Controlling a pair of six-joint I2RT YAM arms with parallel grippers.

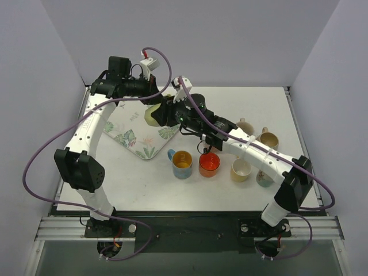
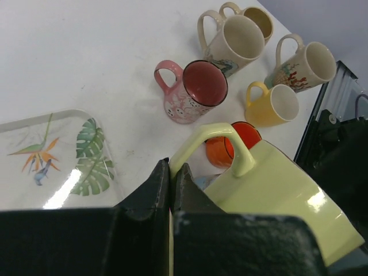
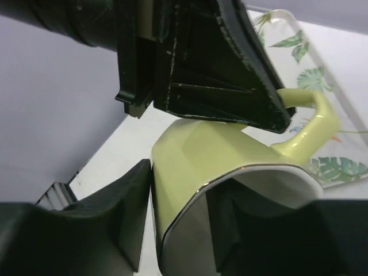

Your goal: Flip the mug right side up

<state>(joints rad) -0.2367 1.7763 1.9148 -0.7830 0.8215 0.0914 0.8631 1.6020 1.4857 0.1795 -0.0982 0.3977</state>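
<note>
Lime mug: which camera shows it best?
Right wrist: the lime mug fills the frame, with rim, wall and handle visible. Left wrist shows its handle and side; top external shows only a sliver.

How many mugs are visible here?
8: pale green ceramic mug in the left tool; on the white table, orange, blue, yellow, pink, tall cream, patterned cream, tan. Others may be hidden.

Mug (image 1: 152,115) over tray (image 1: 135,141) far edge; other mugs (image 1: 209,165) right, on table (image 1: 144,181).

Mug (image 1: 150,115) mostly hidden from above
</note>
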